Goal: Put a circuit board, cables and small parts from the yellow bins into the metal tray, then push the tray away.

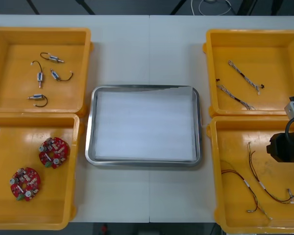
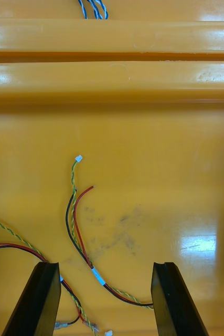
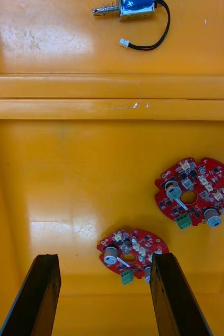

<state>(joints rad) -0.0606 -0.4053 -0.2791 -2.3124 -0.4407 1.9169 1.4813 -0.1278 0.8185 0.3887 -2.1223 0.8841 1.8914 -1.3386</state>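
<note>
**Left gripper** (image 3: 106,296): fingers spread wide, nothing held. It hangs over the floor of the near left yellow bin (image 1: 5,205).
- Two red circuit boards lie flat below it.
- The nearer board (image 3: 131,254) sits between the fingers, off-centre. One finger (image 3: 177,294) hides its edge, and I cannot tell whether they touch.
- The second board (image 3: 195,191) lies ahead of the fingertips on that same finger's side, apart from the first.
- Past the bin walls ahead of the gripper is the far left yellow bin (image 1: 14,83). A small metal part (image 3: 125,8) lies there with a black cable (image 3: 161,37) looping off it.

**Right gripper** (image 2: 105,296): fingers equally wide apart, gripping nothing. It hangs over the near right yellow bin (image 1: 230,147). In the front view the right arm (image 1: 286,144) reaches in from the table's right edge.
- Red and yellow cables (image 2: 75,220) lie loose on the bin floor under it. One strand crosses the gap between the fingers and runs up to one of them; it is not pinched.
- Beyond the two rims ahead of the fingertips, twisted blue and white cables (image 2: 93,8) lie in the far right yellow bin (image 1: 279,63).

**Metal tray** (image 1: 90,129): white inside, flat on the table (image 1: 147,49). It sits between the two pairs of bins, inboard of each gripper and well apart from both.
</note>
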